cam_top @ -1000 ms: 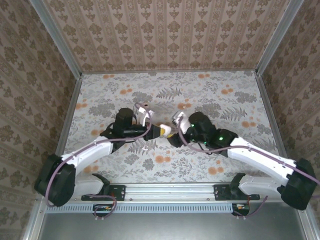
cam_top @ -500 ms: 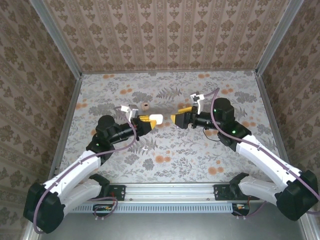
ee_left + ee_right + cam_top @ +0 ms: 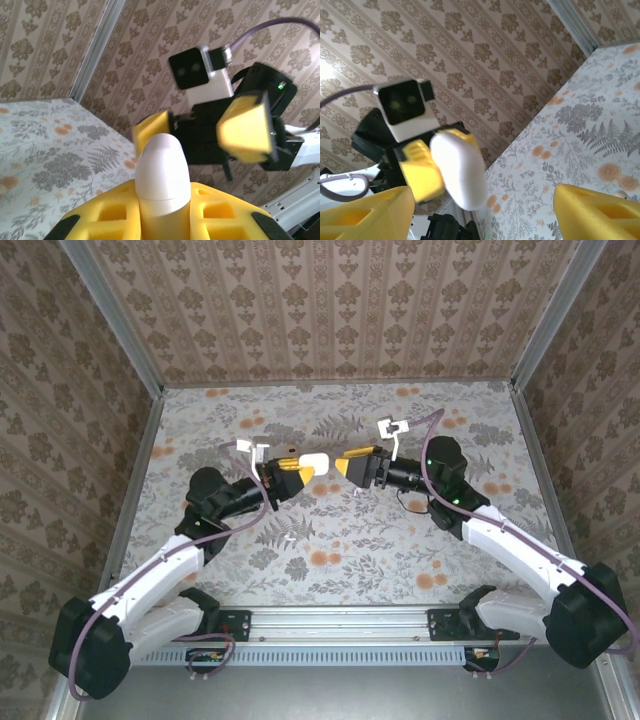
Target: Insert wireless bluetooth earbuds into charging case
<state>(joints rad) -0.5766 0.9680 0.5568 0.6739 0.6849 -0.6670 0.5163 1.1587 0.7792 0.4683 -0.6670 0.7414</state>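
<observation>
The left gripper (image 3: 298, 467) is clenched on the charging case (image 3: 314, 462). Its yellow pads clamp the base, so the rounded end juts forward past the fingertips, and in the left wrist view the case stands straight out along the gripper's own axis. Directly opposite, the right gripper (image 3: 352, 464) is released and empty, with its 2 fingers spread to either side of the line the case points along. Its tips are just short of the white end and not touching it. The case's long axis therefore runs from the left jaws toward the right jaws, both apparently lifted off the table, and the right arm looks placed to close on the free end, likely to work the lid. A tiny white piece, probably 1 of the earbuds (image 3: 288, 537), lies on the floral table (image 3: 450, 540) beneath the left arm and nearer to it; I cannot pick out the second for certain. Patterned walls (image 3: 330, 310) enclose the table on 3 sides, well apart from both grippers.
</observation>
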